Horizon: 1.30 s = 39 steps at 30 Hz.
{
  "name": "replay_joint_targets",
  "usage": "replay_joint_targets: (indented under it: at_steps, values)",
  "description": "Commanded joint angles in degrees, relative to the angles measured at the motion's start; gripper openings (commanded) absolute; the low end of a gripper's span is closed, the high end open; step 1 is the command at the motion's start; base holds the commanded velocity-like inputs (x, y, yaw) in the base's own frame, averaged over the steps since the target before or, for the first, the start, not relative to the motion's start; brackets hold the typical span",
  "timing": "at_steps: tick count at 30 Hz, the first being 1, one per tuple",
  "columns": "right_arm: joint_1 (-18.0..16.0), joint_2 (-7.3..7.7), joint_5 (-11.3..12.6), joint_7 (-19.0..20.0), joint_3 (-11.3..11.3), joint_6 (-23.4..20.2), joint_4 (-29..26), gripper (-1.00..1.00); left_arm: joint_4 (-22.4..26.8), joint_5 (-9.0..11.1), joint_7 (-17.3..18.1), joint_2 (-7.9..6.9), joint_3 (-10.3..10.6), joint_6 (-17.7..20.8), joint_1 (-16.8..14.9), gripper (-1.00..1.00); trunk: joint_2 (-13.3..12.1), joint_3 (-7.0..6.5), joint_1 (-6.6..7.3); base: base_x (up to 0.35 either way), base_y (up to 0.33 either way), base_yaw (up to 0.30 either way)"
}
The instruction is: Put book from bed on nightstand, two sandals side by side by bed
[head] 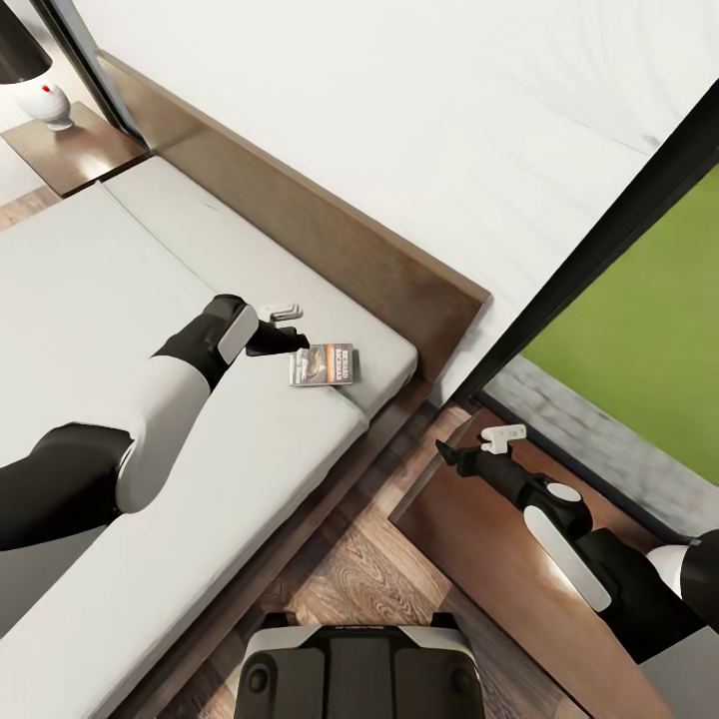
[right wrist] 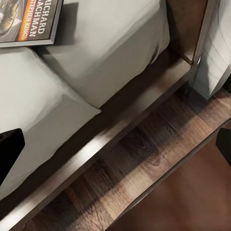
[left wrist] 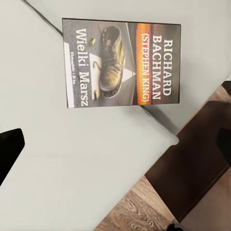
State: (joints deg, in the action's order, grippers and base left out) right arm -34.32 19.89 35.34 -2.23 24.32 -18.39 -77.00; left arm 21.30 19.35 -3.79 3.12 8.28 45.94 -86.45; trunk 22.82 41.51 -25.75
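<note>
The book [head: 322,364] lies flat on the bed's grey mattress [head: 120,300] near the corner by the headboard; its cover [left wrist: 122,62] reads "Richard Bachman". My left gripper [head: 292,340] hovers just beside the book, open, with nothing between its fingers [left wrist: 9,149]. My right gripper [head: 446,455] is open and empty above the near nightstand [head: 449,539], beside the bed's corner. The right wrist view catches the book's corner [right wrist: 29,21], the wooden bed frame [right wrist: 110,139] and the nightstand's top [right wrist: 192,207]. The sandals are out of view.
A second nightstand [head: 75,160] with a white lamp base [head: 52,105] stands at the far side of the bed. A black-framed window [head: 599,270] with green lawn behind it is at the right. A strip of wood floor [head: 369,569] runs between bed and nightstand, in front of my base [head: 355,669].
</note>
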Motion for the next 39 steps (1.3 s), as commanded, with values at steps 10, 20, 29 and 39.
replay_joint_targets:
  at_steps: [10,20,29,39]
  values:
    - [-0.04,0.06,0.43,-0.21,0.04,0.19,-0.02,1.0,0.08,0.56,-0.34,-0.04,0.43,0.12,0.12,1.0,0.09,0.07,-0.03,0.0,0.0,0.0]
    - [-0.04,0.06,0.42,-0.23,0.02,0.28,-0.07,1.0,0.07,0.6,-0.34,0.22,0.43,0.12,0.14,1.0,0.09,0.07,-0.03,0.074,0.017,0.0]
    - [-0.04,0.06,0.42,-0.23,0.02,0.29,-0.07,1.0,0.13,0.6,-0.34,0.37,0.44,0.12,0.14,1.0,0.09,0.07,-0.03,0.015,0.003,0.0]
    - [-0.03,0.06,0.41,-0.23,0.02,0.29,-0.08,1.0,0.14,0.6,-0.34,0.39,0.46,0.12,0.14,1.0,0.09,0.07,-0.03,0.113,0.0,0.0]
